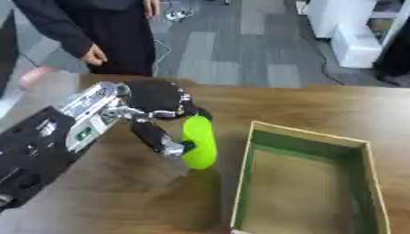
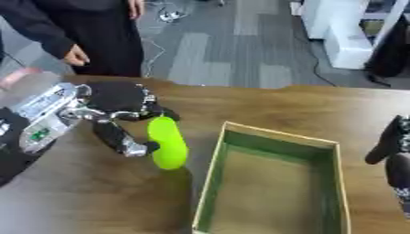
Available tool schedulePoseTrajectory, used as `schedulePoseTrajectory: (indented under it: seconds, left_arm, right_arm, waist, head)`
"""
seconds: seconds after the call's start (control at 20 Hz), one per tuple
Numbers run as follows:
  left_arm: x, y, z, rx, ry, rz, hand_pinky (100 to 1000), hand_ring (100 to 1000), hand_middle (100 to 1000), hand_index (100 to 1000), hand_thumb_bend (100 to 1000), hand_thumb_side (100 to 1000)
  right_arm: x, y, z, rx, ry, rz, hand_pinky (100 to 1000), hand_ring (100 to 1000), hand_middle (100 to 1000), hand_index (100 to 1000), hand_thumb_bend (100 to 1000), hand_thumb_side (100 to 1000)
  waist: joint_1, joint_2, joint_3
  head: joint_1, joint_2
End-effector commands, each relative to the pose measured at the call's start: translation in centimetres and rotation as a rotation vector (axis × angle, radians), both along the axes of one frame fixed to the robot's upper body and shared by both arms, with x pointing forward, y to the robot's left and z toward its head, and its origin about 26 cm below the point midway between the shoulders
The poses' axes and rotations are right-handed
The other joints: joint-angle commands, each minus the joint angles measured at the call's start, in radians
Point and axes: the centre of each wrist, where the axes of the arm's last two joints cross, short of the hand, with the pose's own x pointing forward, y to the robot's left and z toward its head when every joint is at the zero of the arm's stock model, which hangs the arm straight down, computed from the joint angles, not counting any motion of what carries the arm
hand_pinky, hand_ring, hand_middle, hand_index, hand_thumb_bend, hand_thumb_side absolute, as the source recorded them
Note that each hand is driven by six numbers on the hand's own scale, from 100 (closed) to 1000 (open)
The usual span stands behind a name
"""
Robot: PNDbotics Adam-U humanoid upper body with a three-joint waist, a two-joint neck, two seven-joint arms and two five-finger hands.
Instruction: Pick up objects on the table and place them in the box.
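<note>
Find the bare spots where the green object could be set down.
Free: the box floor, and the table behind the box. Crowded: left of the box, where the left hand holds the green object.

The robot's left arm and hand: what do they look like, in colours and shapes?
The left arm is a bulky black forearm with white markings and a small green spot near the silver metal wrist. The left hand has a black, rounded back and black fingers with silver joints. The right hand shows only as dark fingers at the picture's edge.

Grey carpet-tile floor (image 1: 240, 50), white cabinets (image 1: 344, 27)
</note>
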Motion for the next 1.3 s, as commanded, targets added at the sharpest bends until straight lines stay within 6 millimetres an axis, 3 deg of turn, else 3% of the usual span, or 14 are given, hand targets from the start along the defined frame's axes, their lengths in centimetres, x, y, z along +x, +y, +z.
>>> schedulePoseTrajectory:
  seconds: [0.05, 0.6, 1.0, 1.3]
  left_arm:
    - [-0.5, 0.2, 2.5, -0.061, -0.079, -0.018, 100, 100, 194, 400, 1000, 1000]
    - [-0.3, -2.4, 2.3, -0.311, -0.112, -0.176, 100, 100, 189, 400, 1000, 1000]
    - [0.5, -4.8, 0.4, -0.371, -0.024, -0.284, 100, 100, 186, 400, 1000, 1000]
    - [0.8, -6.4, -0.5, -0.408, 0.054, -0.36, 100, 100, 194, 405, 1000, 1000]
  right_arm:
    - [-0.2, -0.3, 0.6, -0.024, -0.021, -0.004, 198, 290, 363, 452, 100, 1000]
    - [0.1, 0.1, 1.4, -0.005, -0.051, 0.025, 203, 293, 364, 450, 100, 1000]
    - [0.4, 0.7, 2.7, 0.006, -0.086, 0.084, 209, 298, 368, 447, 100, 1000]
    - [0.6, 0.8, 3.7, 0.019, -0.106, 0.115, 210, 299, 369, 445, 100, 1000]
  waist:
    - [0.003, -0.018, 0.001]
    - [0.005, -0.01, -0.03]
    - [0.014, -0.003, -0.07]
    - [0.023, 0.001, -0.092]
  head:
    - [0.002, -0.014]
    - [0.019, -0.027]
    - [0.08, -0.041]
    - [0.097, -0.048]
